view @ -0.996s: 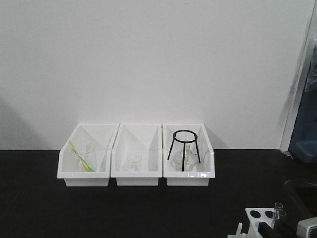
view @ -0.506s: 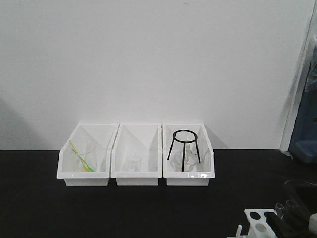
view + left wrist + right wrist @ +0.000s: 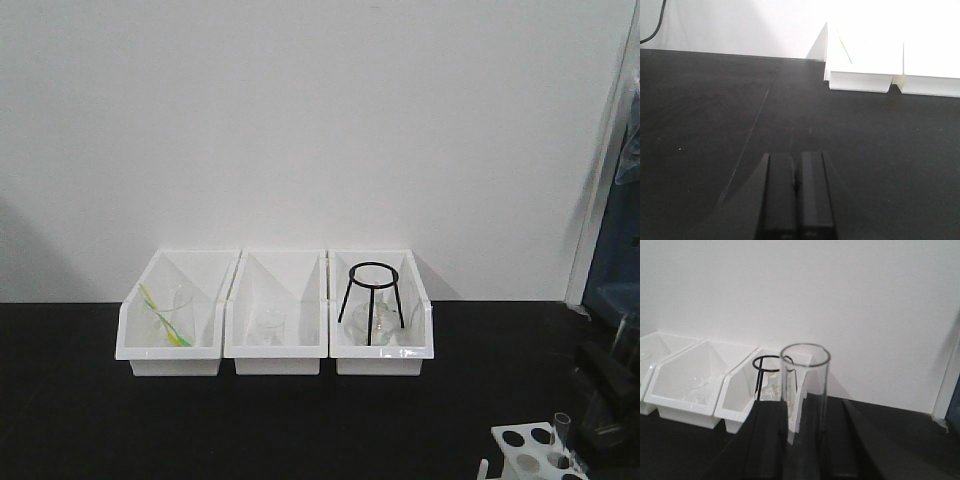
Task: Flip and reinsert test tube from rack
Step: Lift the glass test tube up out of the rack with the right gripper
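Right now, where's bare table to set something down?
Free: the black table in front of the three bins, left of the rack; also left of the leftmost bin. Crowded: front-right corner, where the right gripper holds the test tube by the rack.

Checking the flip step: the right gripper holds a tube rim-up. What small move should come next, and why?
Probably roll the right gripper over to turn the test tube rim-down. The tube stands upright between the fingers with its open rim on top. The front view shows the gripper above and to the right of the rack, so it seems clear to turn.
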Robot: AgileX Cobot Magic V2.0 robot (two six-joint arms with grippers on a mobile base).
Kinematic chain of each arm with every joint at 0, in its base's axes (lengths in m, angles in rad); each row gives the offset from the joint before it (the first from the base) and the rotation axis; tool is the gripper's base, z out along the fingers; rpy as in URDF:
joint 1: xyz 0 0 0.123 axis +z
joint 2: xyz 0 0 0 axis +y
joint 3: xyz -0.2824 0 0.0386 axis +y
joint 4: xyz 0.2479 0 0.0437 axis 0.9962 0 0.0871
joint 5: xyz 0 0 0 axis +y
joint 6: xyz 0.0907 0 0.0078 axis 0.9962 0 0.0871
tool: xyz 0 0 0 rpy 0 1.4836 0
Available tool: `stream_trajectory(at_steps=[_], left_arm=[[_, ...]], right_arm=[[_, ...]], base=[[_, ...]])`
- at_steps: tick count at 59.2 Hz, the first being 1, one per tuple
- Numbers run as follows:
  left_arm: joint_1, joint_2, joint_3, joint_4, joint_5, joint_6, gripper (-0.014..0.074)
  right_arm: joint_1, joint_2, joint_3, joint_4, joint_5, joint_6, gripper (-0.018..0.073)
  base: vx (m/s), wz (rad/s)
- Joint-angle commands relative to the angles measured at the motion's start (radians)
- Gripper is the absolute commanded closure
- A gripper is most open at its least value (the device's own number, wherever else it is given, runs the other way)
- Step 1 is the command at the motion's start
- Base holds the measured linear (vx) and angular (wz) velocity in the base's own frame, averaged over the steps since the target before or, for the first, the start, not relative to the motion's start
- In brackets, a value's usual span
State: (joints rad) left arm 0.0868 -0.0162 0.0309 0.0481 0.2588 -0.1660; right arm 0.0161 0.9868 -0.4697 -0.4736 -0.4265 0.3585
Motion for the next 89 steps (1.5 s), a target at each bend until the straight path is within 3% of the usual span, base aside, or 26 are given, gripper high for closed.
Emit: stream_trajectory(at_steps=[1,9,14,30,42,52,64,73,82,89], left_arm=[[-0.007,-0.011,0.002,-0.005,-0.079,0.0,0.0603],[-0.007,-0.011,0.002,-0.005,-0.079,0.0,0.0603],[-0.007,-0.011,0.002,-0.005,-0.079,0.0,0.0603],[-0.007,-0.011,0.002,-0.005,-0.079,0.0,0.0603],[-0.007,-0.011,0.002,-0.005,-0.079,0.0,0.0603],[-0.007,-0.011,0.002,-0.005,-0.079,0.0,0.0603],[-0.007,-0.011,0.002,-0.005,-0.079,0.0,0.0603],[-0.007,-0.011,0.002,-0.005,-0.079,0.0,0.0603],[-0.007,-0.011,0.002,-0.005,-0.079,0.0,0.0603],[-0.007,-0.011,0.002,-0.005,-0.079,0.0,0.0603]], right_arm=[[-0.005,-0.036,-0.064,0.005,-0.017,0.005,0.0571],[-0.005,-0.05,-0.105,-0.027,0.063,0.002,0.0571],[-0.005,-0.05,-0.129,-0.146,0.106,-0.025,0.0571],[-0.005,-0.05,-0.199,-0.783,0.176,-0.038,0.057],[-0.005,-0.05,-0.203,-1.329,0.172,-0.092,0.0568],[-0.005,-0.05,-0.201,-1.272,0.214,-0.028,0.0568],[-0.005,-0.05,-0.211,-0.86,0.378,0.357,0.0568],[-0.005,-0.05,-0.211,-0.672,0.327,0.582,0.0568],[-0.005,-0.05,-0.211,-0.615,0.246,0.706,0.0568],[-0.005,-0.05,-0.204,-0.614,0.238,0.711,0.0568]], base=[[0.0,0.0],[0.0,0.0],[0.0,0.0],[0.0,0.0],[0.0,0.0],[0.0,0.0],[0.0,0.0],[0.0,0.0],[0.0,0.0],[0.0,0.0]])
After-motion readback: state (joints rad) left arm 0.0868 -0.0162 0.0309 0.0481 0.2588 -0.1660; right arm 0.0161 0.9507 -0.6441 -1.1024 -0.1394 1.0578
